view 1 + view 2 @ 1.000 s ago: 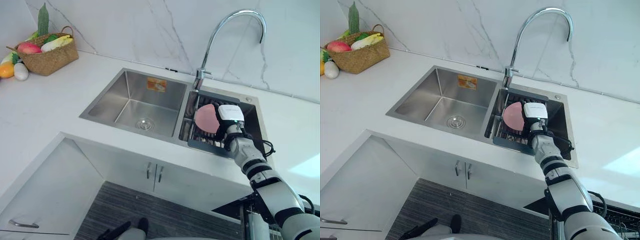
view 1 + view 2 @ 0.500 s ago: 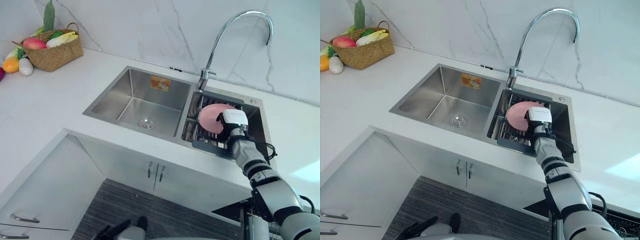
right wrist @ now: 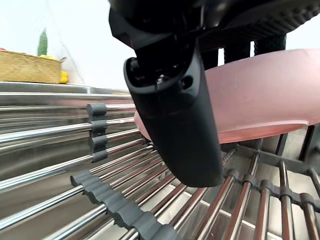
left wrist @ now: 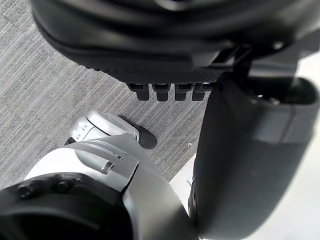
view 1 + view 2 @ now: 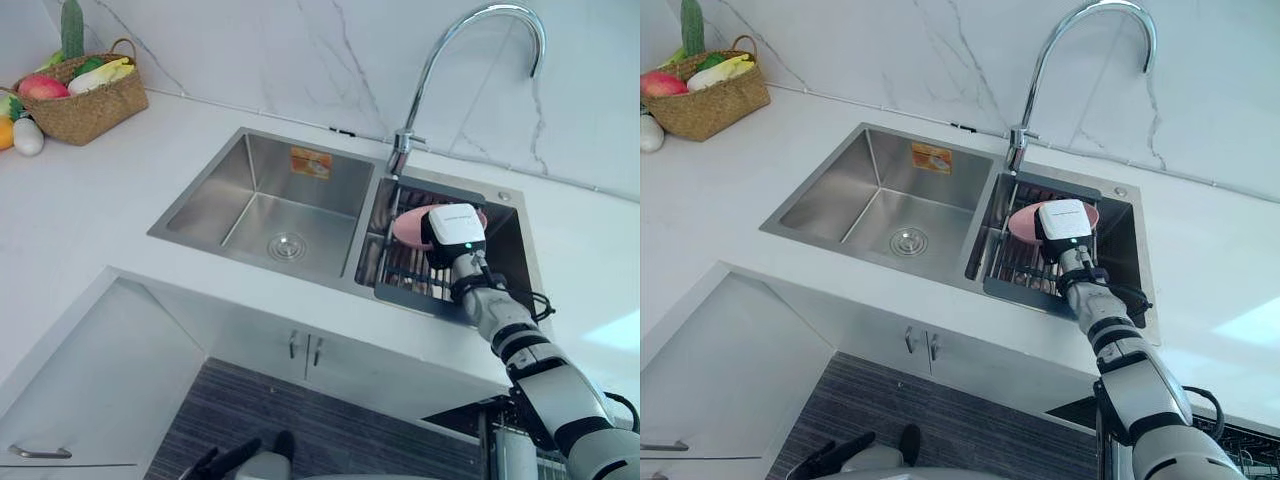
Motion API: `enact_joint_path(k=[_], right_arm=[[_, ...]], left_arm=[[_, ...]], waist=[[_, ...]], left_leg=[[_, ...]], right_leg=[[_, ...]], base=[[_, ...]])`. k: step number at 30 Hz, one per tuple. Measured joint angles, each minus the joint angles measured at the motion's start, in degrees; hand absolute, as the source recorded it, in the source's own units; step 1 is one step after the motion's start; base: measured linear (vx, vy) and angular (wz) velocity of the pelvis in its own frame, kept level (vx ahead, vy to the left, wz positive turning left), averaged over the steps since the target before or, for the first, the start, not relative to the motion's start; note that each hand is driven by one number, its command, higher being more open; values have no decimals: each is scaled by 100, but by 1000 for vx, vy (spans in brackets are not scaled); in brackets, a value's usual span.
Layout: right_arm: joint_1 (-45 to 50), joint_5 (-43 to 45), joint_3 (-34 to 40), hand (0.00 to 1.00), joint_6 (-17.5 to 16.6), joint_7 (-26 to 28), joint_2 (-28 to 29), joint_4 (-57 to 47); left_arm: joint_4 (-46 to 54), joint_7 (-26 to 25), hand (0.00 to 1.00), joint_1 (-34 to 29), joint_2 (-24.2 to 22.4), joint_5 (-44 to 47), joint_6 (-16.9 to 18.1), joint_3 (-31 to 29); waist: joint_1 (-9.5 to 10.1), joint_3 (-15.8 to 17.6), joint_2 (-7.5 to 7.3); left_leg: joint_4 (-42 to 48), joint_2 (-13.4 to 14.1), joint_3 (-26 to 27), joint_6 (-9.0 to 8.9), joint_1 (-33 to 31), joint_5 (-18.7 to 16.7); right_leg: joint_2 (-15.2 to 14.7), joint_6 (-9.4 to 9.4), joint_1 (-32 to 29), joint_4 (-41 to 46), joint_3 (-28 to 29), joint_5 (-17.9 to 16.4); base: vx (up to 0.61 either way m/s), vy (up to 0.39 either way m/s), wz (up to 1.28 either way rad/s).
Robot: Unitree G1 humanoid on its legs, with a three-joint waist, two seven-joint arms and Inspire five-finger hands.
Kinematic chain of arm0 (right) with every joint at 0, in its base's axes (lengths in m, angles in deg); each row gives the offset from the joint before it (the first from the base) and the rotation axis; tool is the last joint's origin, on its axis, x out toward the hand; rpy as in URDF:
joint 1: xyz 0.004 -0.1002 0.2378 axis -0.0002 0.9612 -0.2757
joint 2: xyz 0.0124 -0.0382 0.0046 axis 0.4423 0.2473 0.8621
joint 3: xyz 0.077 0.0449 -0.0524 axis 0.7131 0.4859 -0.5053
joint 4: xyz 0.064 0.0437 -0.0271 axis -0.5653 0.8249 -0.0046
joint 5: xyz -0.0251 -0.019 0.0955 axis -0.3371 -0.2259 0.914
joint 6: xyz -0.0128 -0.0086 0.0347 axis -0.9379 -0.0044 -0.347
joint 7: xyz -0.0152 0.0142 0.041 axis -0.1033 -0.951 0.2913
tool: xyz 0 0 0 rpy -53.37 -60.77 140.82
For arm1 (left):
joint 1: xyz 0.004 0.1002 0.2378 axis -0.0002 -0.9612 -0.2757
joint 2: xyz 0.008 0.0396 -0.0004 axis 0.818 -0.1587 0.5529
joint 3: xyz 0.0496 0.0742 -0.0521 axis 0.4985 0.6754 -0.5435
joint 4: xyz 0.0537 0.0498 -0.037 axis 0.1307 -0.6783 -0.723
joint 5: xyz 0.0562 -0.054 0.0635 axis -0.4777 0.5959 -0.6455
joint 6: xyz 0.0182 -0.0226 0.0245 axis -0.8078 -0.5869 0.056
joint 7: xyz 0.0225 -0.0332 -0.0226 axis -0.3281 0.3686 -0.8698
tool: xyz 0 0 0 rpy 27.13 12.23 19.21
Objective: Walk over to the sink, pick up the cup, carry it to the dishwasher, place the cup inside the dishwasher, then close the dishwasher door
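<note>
Right hand (image 3: pixel 175 120), thumb and fingers clamped on a round pink dish (image 3: pixel 270 105), over the steel-bar rack (image 3: pixel 115 200) in the stainless sink's (image 5: pixel 215 200) right basin.

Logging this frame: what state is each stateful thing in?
pink cup, pinched in the right hand, over the rack
right hand, shut on the pink cup
left hand, idle above the floor
faucet, off, no water running
cabinet doors, closed
</note>
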Motion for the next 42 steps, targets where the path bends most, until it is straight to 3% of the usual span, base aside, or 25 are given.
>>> enact_joint_path(k=[8,10,14,16,19,22,28,31,33,37,42], right_arm=[[143,-27,-99,0,-498,-325,-537,-749],[274,-82,-51,0,-536,-405,-890,-1795],[648,-43,436,0,-671,-273,-1343,-3660],[948,97,959,0,-787,106,-1666,-4650],[1475,890,1774,0,-845,359,-1821,-5292],[2004,1582,2453,0,-696,342,-1814,-5348],[3403,1993,3426,0,-276,188,-1421,-5487],[4086,2099,3907,0,-65,-198,-1008,-5301],[4309,2336,4078,0,99,-576,-699,-4495],[4554,2936,4622,0,129,-1473,-232,-2846],[4546,3890,5326,0,36,-2484,345,-2258]], left_arm=[[52,0,100,-73,-15,-17,2,114],[94,-1,100,-158,-55,-43,3,109],[198,-90,100,-287,-50,-120,-57,70],[196,-104,100,-352,-57,-120,-106,-7],[169,-136,100,-498,-64,-115,-62,-22],[45,-230,100,-529,-95,-219,4,-12],[-13,-256,100,-599,-160,-206,104,11],[-2,-256,100,-593,-202,-85,28,124],[-12,-265,100,-579,-197,32,-7,187],[-21,-324,100,-588,-142,405,-18,431],[-71,-510,100,-467,-79,676,-214,516]], waist=[[-129,-28,126],[-238,-78,200],[-475,-128,210],[-527,-244,217],[-704,-416,204],[-831,-483,207],[-1092,-561,289],[-1249,-596,336],[-1269,-624,330],[-1304,-631,356],[-1336,-581,404]], left_leg=[[1,18,147,-3,6,-34],[3,22,246,11,2,-47],[26,38,368,29,33,-37],[30,126,607,21,41,-47],[27,224,791,0,98,-68],[2,247,1036,-12,158,-83],[-1,361,1501,-39,165,-102],[-1,406,1656,-15,139,-116],[0,441,1858,-14,117,-117],[1,391,1906,2,66,-137],[42,392,1975,0,-189,-137]], right_leg=[[-10,60,-75,10,169,36],[-21,85,-137,9,280,51],[-25,108,-173,-2,423,67],[26,77,-281,-2,615,149],[112,53,-349,-1,771,257],[117,48,-422,-2,995,266],[213,-54,-727,58,1450,265],[246,-55,-830,56,1600,265],[271,-70,-961,48,1768,274],[235,-133,-1063,51,1869,320],[237,-181,-1342,48,1948,469]], base=[[-26,4,-10],[29,13,-22],[49,-3,-18],[22,-10,-41],[-1,-23,-39],[-82,-1,-43],[-123,15,-43],[-62,24,-35],[-17,26,-42],[29,23,-9],[69,7,-7]])
